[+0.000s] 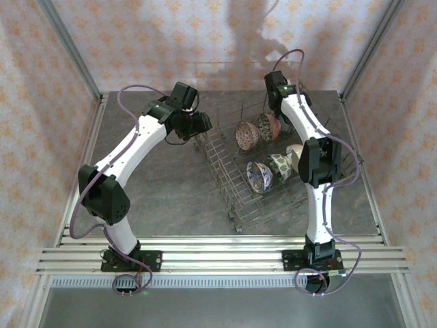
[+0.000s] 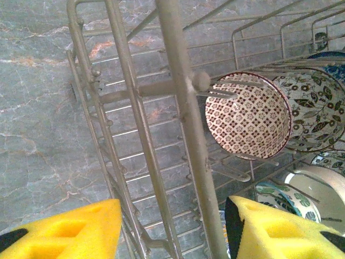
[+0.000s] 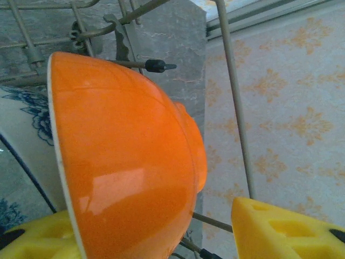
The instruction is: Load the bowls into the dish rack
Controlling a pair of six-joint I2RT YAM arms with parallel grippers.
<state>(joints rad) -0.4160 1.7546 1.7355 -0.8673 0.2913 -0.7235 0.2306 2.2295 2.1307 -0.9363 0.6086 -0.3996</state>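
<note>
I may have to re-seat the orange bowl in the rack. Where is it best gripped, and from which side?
Probably the rim, from above. The orange bowl stands on edge in the dish rack, its thin rim reaching toward the right gripper: one finger inside, one on the outer wall. The rounded glossy back looks too wide and slippery.

Overhead rear view; both wrist views close on dish rack (image 1: 220, 164).

A robot test cell: robot arms (image 1: 130, 154) bolted to aluminium rails (image 1: 218, 256), a stone-look tabletop (image 1: 171, 184) boxed in by metal posts (image 1: 68, 44) and wallpaper-patterned panels (image 1: 205, 34).
</note>
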